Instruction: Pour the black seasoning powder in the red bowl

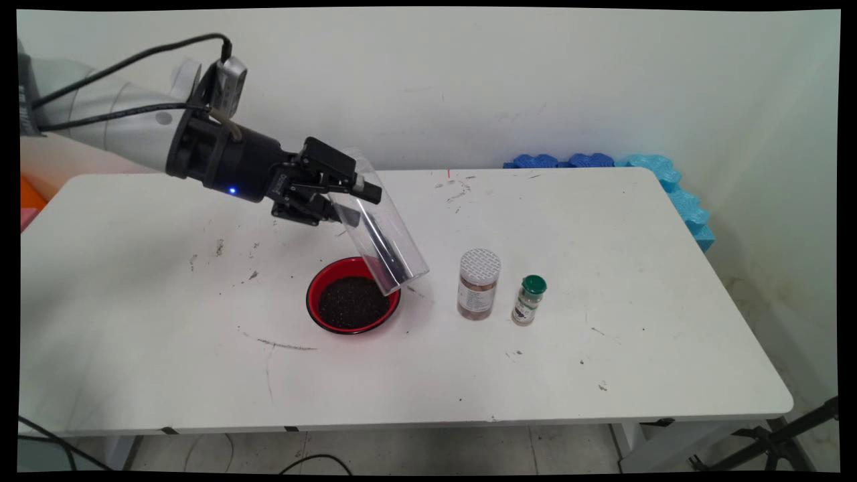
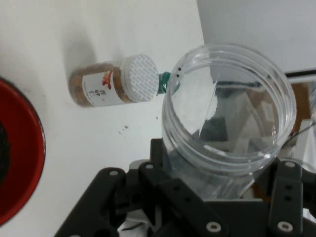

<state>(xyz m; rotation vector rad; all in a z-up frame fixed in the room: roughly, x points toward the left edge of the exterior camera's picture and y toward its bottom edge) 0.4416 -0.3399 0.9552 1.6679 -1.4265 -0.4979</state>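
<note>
One clear plastic jar [image 1: 381, 237], no lid, sits clamped in the black two-finger gripper [image 1: 348, 194], fingers closed near its mouth end. Jar is tilted, base pointing down and right, closed end hanging just above the far-right rim of the red bowl [image 1: 315, 294]. Hand view shows the jar [image 2: 227, 113] see-through and looking empty, round mouth facing the camera, gripper [image 2: 217, 197] linkage showing below it.

Red bowl has a red inside and is filled with dark fine grains [image 1: 353, 302]; it stands on the white table [image 1: 602, 375] around the middle, a bit left. In the hand view only an arc of the bowl [image 2: 29, 168] shows at the left edge.

Right of the bowl, near but apart, stands an upright clear jar with white patterned lid [image 1: 479, 284], brownish contents and a label. Same jar in the hand view [image 2: 113, 86], seen from above at an angle. Just right of it stands a small spice bottle with green cap [image 1: 529, 300], upright, not touching the jar. In the hand view only its green cap [image 2: 165, 79] peeks out between the white lid and the clear jar's rim.

Table surface has dark scuffs and specks. Blue foam pieces [image 1: 663, 177] lie behind the far-right corner against the wall. Black cables [image 1: 127, 63] run along the arm.
</note>
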